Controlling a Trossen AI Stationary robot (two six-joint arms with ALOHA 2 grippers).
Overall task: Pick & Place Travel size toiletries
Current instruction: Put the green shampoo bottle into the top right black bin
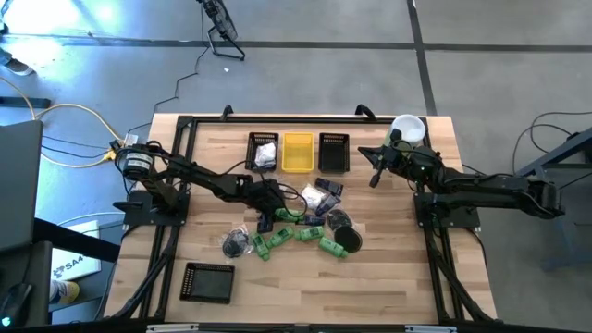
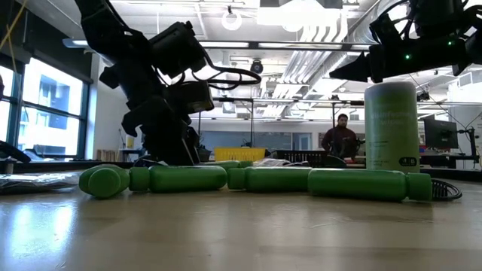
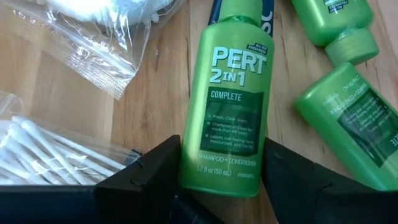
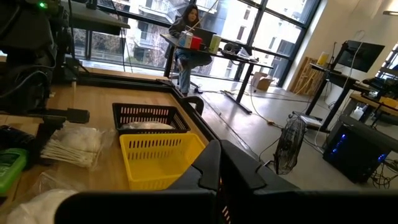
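- A green bottle (image 3: 230, 99) is lying nearest the lens in the left wrist view, label up, reading PERT 2 in 1, with the left tool (image 3: 221, 177) straddling its lower end, one dark finger (image 3: 146, 177) on each side; the fingers are standing apart around the bottle, and whether they are pressing on it I cannot tell.
- Around it, a clear packet of cotton swabs (image 3: 46, 152) is lying just beside the left finger, a clear zip bag (image 3: 93, 43) is lying beyond, and two more green bottles (image 3: 351, 124) are lying close on the other side.
- From above, the left tool (image 1: 270, 211) is sitting low in the middle of the tabletop (image 1: 388, 277), amid the scattered toiletries: green bottles (image 1: 305, 238), white packets (image 1: 314, 196), a black round piece (image 1: 349, 240).
- A spare black bin (image 1: 207, 281) is sitting near the front left corner.
- Along the far edge, a black bin (image 1: 264, 151), a yellow bin (image 1: 298, 152) and another black bin (image 1: 334, 153) are standing in a row.
- The right tool (image 1: 376, 176) is hovering closed near the pale-green cylinder (image 1: 407, 128), holding nothing.
- The tabletop is pale wood planks on a black frame; grey floor and cables are lying around it.
- In the low view, green bottles (image 2: 188, 178) are lining up end to end, and a person (image 2: 340, 139) is standing in the room far behind.
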